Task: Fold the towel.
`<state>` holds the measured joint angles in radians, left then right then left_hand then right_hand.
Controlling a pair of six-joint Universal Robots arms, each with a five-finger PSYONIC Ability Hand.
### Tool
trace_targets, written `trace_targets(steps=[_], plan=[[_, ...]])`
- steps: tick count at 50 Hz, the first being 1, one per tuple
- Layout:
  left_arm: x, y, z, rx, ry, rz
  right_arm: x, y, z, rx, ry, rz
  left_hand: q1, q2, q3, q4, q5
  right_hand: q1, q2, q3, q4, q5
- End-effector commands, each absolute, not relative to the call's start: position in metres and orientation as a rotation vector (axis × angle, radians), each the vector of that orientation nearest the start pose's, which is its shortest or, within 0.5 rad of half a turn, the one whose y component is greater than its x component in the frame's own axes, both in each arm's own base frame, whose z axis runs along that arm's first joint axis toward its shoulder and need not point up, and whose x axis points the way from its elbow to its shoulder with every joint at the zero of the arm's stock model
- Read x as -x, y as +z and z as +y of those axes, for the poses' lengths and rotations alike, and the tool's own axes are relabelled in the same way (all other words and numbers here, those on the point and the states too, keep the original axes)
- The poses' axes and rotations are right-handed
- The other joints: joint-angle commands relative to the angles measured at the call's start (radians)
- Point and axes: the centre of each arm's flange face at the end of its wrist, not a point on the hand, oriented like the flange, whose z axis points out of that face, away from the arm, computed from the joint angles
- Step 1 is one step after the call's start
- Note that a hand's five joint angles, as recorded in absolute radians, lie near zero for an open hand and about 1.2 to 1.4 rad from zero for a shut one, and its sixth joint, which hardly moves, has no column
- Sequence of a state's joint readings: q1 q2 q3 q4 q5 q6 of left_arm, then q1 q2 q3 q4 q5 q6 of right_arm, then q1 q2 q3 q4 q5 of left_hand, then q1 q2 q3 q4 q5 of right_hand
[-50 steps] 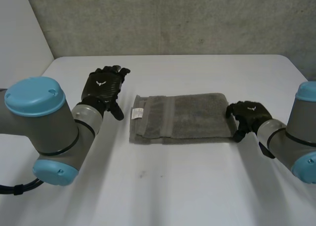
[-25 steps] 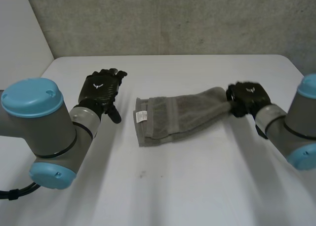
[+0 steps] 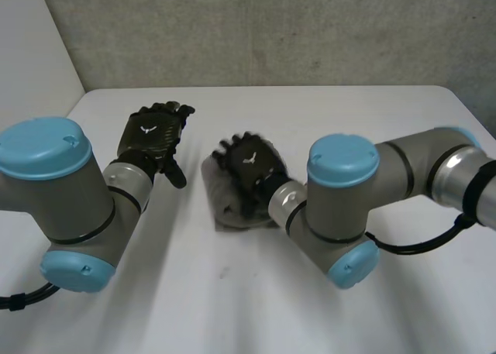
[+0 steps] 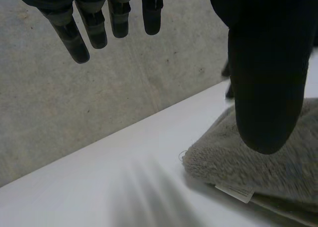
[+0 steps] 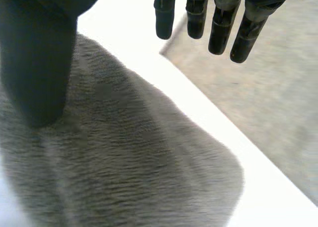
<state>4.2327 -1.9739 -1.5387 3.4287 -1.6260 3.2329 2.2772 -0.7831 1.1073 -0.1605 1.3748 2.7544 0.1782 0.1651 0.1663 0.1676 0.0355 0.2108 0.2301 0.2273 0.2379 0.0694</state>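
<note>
The grey towel (image 3: 221,214) lies folded into a short bundle on the white table (image 3: 356,114), left of the middle. My right hand (image 3: 252,164) hovers over it, its arm stretched across the table from the right. In the right wrist view that right hand (image 5: 35,53) has straight fingers and a spread thumb above the towel's pile (image 5: 129,167), holding nothing. My left hand (image 3: 155,133) stands open to the left of the towel, apart from it. In the left wrist view the left hand's thumb (image 4: 266,78) hangs above the towel's edge (image 4: 263,172), near a white label (image 4: 233,192).
A grey wall (image 3: 271,29) rises behind the table's far edge. My right arm's elbow (image 3: 345,214) lies over the table's middle, to the right of the towel. Bare tabletop stretches along the front (image 3: 232,307) and the far right.
My right hand carried the towel's right end up and across to the left, laid it over the left end and let go. The left hand barely moved.
</note>
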Motion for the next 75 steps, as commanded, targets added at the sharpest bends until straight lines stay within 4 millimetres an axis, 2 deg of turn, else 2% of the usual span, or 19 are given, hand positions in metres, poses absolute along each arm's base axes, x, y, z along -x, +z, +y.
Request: trace_targets(steps=[1,8,12,21,30,32,33,34,35,37,38,40,41,42,43,45,51,59,75], plan=[[0.295,0.218,-0.284,-0.547,-2.349,2.455,-0.356,0.218,-0.296,0.712,-1.851,1.897,0.018,0.031,0.029,0.028,-0.014,-0.036,-0.056,-0.053,-0.063,-0.069],[0.314,0.217,-0.288,-0.481,-2.327,2.634,-0.339,0.208,-0.31,0.654,-1.711,1.98,0.041,0.054,0.053,0.052,0.009,-0.036,-0.056,-0.053,-0.063,-0.069],[0.335,0.191,-0.291,-0.518,-2.196,2.765,-0.344,0.178,-0.316,0.695,-1.606,2.024,0.041,0.054,0.053,0.052,0.009,-0.036,-0.056,-0.053,-0.063,-0.069],[0.336,0.127,-0.292,-0.568,-1.794,2.929,-0.35,0.126,-0.32,0.748,-1.466,2.109,0.018,0.031,0.03,0.028,-0.014,-0.036,-0.056,-0.053,-0.063,-0.069],[0.329,0.119,-0.284,-0.667,-1.714,2.891,-0.348,0.131,-0.328,0.914,-1.591,2.124,0.015,0.028,0.027,0.025,-0.017,-0.036,-0.056,-0.053,-0.063,-0.069],[0.328,0.127,-0.283,-0.694,-1.733,2.859,-0.347,0.156,-0.329,0.942,-1.709,2.122,0.012,0.025,0.024,0.022,-0.02,-0.036,-0.056,-0.053,-0.063,-0.069],[0.329,0.141,-0.283,-0.712,-1.779,2.827,-0.347,0.156,-0.329,0.942,-1.71,2.122,0.009,0.022,0.021,0.019,-0.023,-0.036,-0.056,-0.053,-0.063,-0.069],[0.328,0.157,-0.283,-0.713,-1.84,2.795,-0.345,0.178,-0.328,0.927,-1.784,2.099,0.009,0.022,0.021,0.019,-0.023,-0.036,-0.056,-0.053,-0.063,-0.069],[0.328,0.157,-0.283,-0.713,-1.841,2.794,-0.345,0.178,-0.328,0.926,-1.785,2.099,0.009,0.022,0.021,0.019,-0.023,-0.036,-0.056,-0.053,-0.063,-0.069],[0.326,0.2,-0.281,-0.689,-1.997,2.722,-0.34,0.216,-0.325,0.874,-1.907,2.057,0.009,0.022,0.021,0.019,-0.023,-0.036,-0.056,-0.053,-0.063,-0.069],[0.326,0.201,-0.281,-0.689,-1.998,2.722,-0.34,0.216,-0.325,0.873,-1.908,2.057,0.009,0.022,0.021,0.019,-0.023,-0.036,-0.056,-0.053,-0.063,-0.069],[0.321,0.245,-0.276,-0.651,-2.158,2.638,-0.332,0.253,-0.318,0.81,-2.023,2.022,0.006,0.019,0.018,0.017,-0.026,-0.036,-0.056,-0.053,-0.063,-0.069],[0.321,0.245,-0.276,-0.651,-2.159,2.638,-0.332,0.253,-0.318,0.81,-2.023,2.022,0.006,0.019,0.018,0.017,-0.026,-0.036,-0.056,-0.053,-0.063,-0.069],[0.316,0.266,-0.273,-0.619,-2.228,2.595,-0.326,0.272,-0.315,0.768,-2.082,2.005,0.009,0.022,0.021,0.019,-0.023,-0.036,-0.056,-0.053,-0.063,-0.069],[0.316,0.267,-0.273,-0.619,-2.229,2.595,-0.318,0.29,-0.31,0.728,-2.132,1.991,0.009,0.022,0.021,0.019,-0.023,-0.036,-0.056,-0.053,-0.063,-0.069],[0.299,0.307,-0.265,-0.523,-2.324,2.518,-0.312,0.303,-0.306,0.704,-2.169,1.977,0.009,0.022,0.021,0.019,-0.023,-0.036,-0.056,-0.053,-0.063,-0.069],[0.258,0.348,-0.252,-0.375,-2.302,2.475,-0.285,0.332,-0.283,0.665,-2.219,1.97,0.003,0.016,0.015,0.014,-0.029,-0.036,-0.056,-0.053,-0.063,-0.069],[0.24,0.358,-0.229,-0.377,-2.212,2.53,-0.26,0.341,-0.265,0.661,-2.22,1.978,-0.003,0.01,0.009,0.008,-0.035,-0.036,-0.056,-0.053,-0.063,-0.069],[0.245,0.334,-0.24,-0.373,-2.279,2.493,-0.259,0.316,-0.259,0.694,-2.149,2.023,-0.003,0.01,0.009,0.008,-0.035,-0.036,-0.056,-0.053,-0.063,-0.069]])
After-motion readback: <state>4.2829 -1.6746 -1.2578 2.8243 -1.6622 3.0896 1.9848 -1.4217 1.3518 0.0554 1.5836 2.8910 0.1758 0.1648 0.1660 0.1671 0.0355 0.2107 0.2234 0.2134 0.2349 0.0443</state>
